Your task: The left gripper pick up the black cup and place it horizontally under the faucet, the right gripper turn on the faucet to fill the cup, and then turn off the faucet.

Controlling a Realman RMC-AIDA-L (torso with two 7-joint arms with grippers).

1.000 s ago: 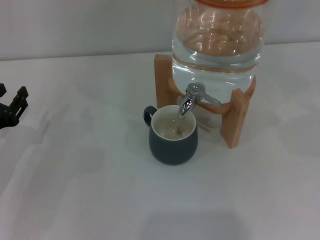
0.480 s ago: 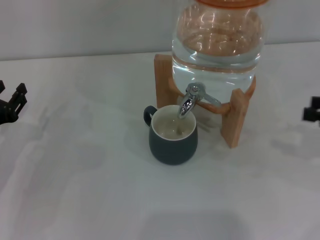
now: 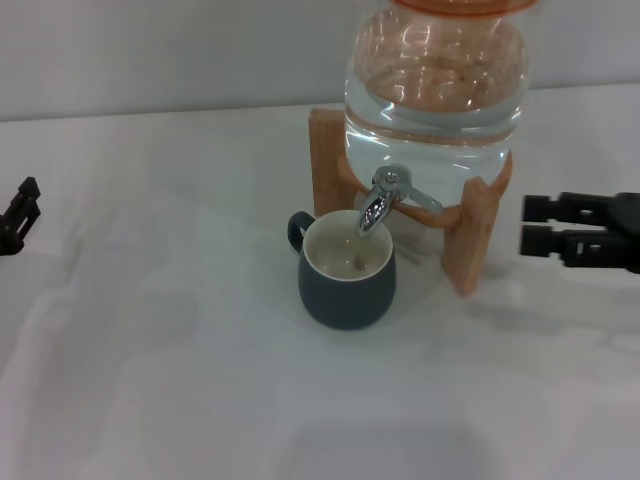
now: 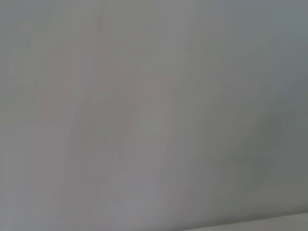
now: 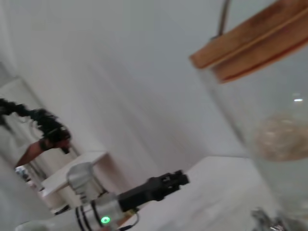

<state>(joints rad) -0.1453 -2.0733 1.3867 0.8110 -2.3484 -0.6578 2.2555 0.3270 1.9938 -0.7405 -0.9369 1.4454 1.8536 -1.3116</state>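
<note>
Placement looked complete: the black cup (image 3: 347,270) stood upright at frame centre, directly beneath the faucet (image 3: 378,203). The right gripper (image 3: 527,237), fingers wide apart, hung at right beside the wooden stand (image 3: 470,238), lever untouched. The left gripper (image 3: 20,216) sat at the left edge, finger state unclear; filling and shutoff remained.
</note>
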